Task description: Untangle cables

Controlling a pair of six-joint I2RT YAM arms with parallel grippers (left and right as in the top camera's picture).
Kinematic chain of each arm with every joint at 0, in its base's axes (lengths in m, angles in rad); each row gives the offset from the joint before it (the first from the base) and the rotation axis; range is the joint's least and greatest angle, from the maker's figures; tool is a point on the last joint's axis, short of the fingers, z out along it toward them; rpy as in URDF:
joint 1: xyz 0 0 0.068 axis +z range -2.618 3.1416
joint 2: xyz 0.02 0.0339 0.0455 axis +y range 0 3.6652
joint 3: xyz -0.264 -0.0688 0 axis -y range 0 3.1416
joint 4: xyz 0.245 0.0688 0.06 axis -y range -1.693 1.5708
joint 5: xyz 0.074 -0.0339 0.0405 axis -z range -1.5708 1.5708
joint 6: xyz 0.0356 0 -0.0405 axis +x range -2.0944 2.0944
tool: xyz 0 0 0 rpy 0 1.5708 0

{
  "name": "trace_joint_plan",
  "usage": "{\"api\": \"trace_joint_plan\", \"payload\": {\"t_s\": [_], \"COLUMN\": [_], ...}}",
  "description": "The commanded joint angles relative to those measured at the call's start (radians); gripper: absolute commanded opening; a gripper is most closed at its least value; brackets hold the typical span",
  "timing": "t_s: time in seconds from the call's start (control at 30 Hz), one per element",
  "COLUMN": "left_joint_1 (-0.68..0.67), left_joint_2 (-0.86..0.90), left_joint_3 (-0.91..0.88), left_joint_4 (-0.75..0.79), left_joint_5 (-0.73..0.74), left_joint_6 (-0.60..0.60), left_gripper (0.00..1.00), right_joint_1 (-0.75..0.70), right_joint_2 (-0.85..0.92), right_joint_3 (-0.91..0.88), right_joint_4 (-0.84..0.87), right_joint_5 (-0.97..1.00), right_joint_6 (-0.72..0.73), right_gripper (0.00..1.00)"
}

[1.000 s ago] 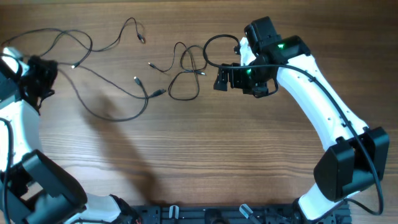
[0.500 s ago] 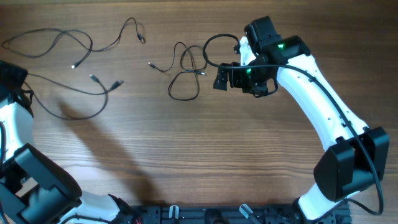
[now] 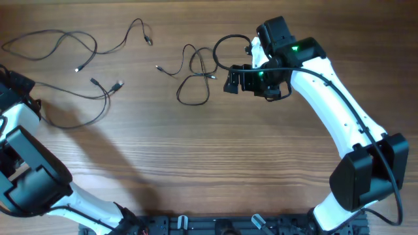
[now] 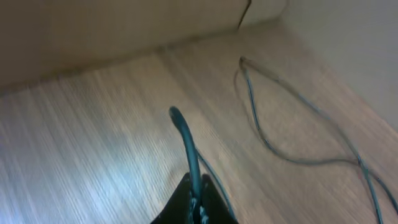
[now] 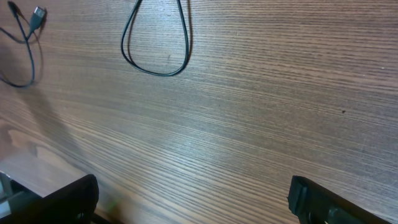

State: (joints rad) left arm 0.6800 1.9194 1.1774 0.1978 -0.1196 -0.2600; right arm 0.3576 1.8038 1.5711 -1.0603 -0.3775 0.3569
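Cables [image 5: 155, 74] seen as thin dark wires with tiny pale-tipped plugs, strewn in loose curves and loops over the far half of the wooden table [image 3: 215, 163], one loop just beside the right gripper [image 3: 228, 81]. Caught the whole spread only from overhead. Made out only from the left wrist the left gripper [image 4: 196, 202] clenched on one cable [image 4: 189, 149] rising from its tips, and only from the right wrist the right gripper released, bare wood between its fingers [image 5: 62, 199].
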Motion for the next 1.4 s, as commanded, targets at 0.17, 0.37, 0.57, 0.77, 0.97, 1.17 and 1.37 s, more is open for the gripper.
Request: {"api": "trace_joint_plan", "payload": {"t_s": [0.17, 0.37, 0.57, 0.77, 0.97, 1.17, 1.37], "left_joint_1": [0.017, 0.017, 0.017, 0.016, 0.019, 0.02, 0.045], "left_joint_2": [0.003, 0.025, 0.045, 0.045, 0.033, -0.008, 0.031], "left_joint_3": [0.013, 0.013, 0.012, 0.012, 0.012, 0.013, 0.012], "left_joint_4": [0.166, 0.148, 0.044, -0.119, -0.165, -0.173, -0.221], "left_joint_5": [0.003, 0.006, 0.006, 0.074, 0.102, -0.024, -0.15], "left_joint_6": [0.074, 0.073, 0.069, 0.013, 0.013, 0.014, 0.021], "left_gripper": [0.04, 0.67, 1.0, 1.0, 1.0, 1.0, 0.96], "right_joint_1": [0.006, 0.006, 0.007, 0.029, 0.066, 0.096, 0.106], "right_joint_2": [-0.01, -0.01, -0.01, -0.01, -0.01, -0.01, -0.01], "right_joint_3": [-0.009, -0.009, -0.009, -0.009, -0.009, -0.009, -0.009], "right_joint_4": [0.003, 0.0, 0.0, 0.0, 0.0, 0.002, 0.003], "right_joint_5": [-0.005, -0.005, -0.005, -0.005, -0.005, 0.031, 0.041], "right_joint_6": [0.022, 0.036, 0.036, 0.035, 0.034, 0.036, 0.035], "right_gripper": [1.0, 1.0, 1.0, 1.0, 1.0, 1.0, 1.0]}}
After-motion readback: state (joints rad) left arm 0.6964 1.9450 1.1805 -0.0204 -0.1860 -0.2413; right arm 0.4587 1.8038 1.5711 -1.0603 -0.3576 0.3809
